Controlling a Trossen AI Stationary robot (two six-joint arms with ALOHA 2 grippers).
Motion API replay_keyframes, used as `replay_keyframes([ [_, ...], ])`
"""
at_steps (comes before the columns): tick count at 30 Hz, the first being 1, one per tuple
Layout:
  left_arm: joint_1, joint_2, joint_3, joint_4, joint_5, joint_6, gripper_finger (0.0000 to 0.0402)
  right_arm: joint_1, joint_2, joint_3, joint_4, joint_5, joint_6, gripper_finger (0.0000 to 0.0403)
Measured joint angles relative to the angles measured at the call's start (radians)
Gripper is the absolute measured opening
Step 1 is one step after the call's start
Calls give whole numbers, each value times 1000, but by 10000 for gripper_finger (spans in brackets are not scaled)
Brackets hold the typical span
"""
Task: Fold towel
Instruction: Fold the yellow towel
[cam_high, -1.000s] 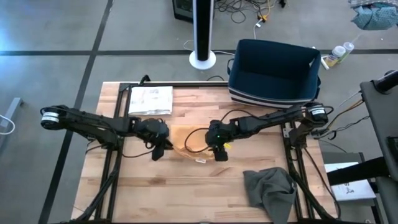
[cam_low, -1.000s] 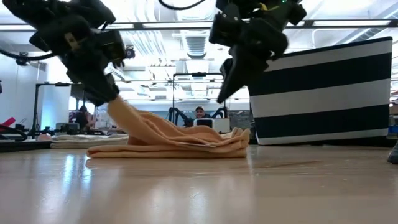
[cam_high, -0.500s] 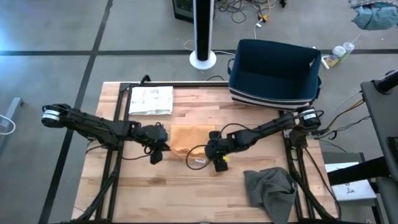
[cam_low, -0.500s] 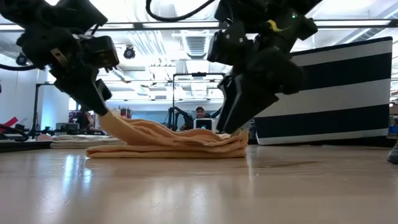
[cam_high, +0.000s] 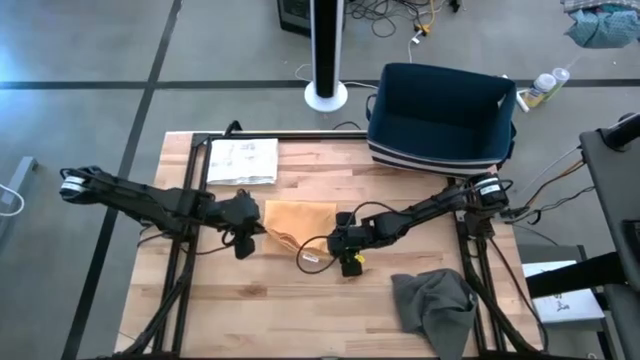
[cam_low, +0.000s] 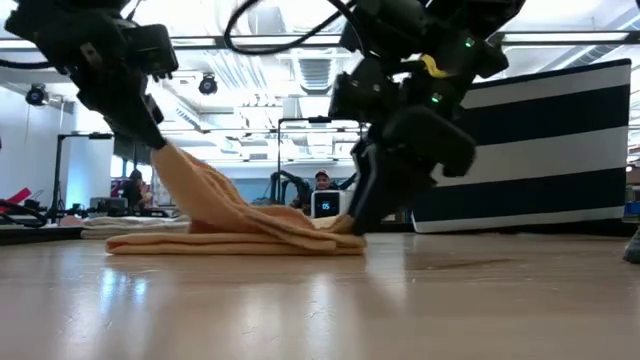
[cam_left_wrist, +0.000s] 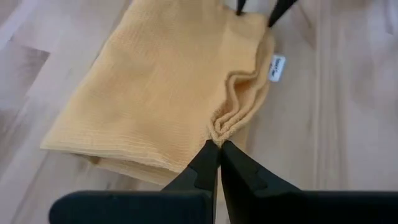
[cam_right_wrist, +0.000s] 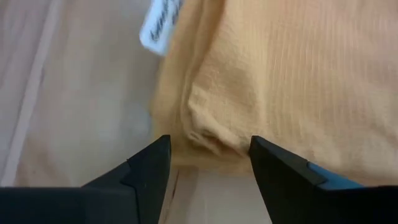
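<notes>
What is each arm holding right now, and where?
Left gripper pinches the orange towel at a bunched edge fold. Right gripper holds nothing, jaws open at the towel's edge.

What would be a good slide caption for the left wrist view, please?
Left claw shut on the orange towel's bunched edge.

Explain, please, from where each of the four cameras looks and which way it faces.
High view: above the table, straight down; both arms, orange towel, grey cloth, striped bin.
Low view: at tabletop height, level across; both arms come from above, the towel between them.
Left wrist view: past the left pincer, shut on the towel's edge.
Right wrist view: past the open right pincer at the towel's edge.
Shared: all four show the towel; both wrist views show its white tag.
</notes>
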Motion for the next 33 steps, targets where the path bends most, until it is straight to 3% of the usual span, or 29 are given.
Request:
replay_keyframes([
  [5, -37, -6, -36, -5, -7, -41, 13, -1, -2, 5, 12, 1, -12, 215],
  [12, -74, 28, -62, 35, 2, -61, 57, 9, -3, 22, 28, -2, -38, 234],
  [18, -88, -3, -18, -116, 1, -92, 103, 23, 27, 6, 253, 1, 12, 239],
  [21, -104, -20, -12, -112, 1, -127, 123, 27, 90, 14, 296, 16, 23, 235],
  [23, -132, -25, -28, -47, 1, -164, 133, 27, 125, 32, 302, 44, 42, 231],
  [27, -247, 24, -105, 249, -37, -222, 138, 25, 155, 67, 301, 63, 64, 222],
  [29, -309, 83, -145, 456, -102, -254, 133, 27, 155, 81, 309, 91, 66, 218],
  [33, -389, 265, -202, 689, -269, -301, 115, 28, 148, 81, 302, 118, 48, 213],
])
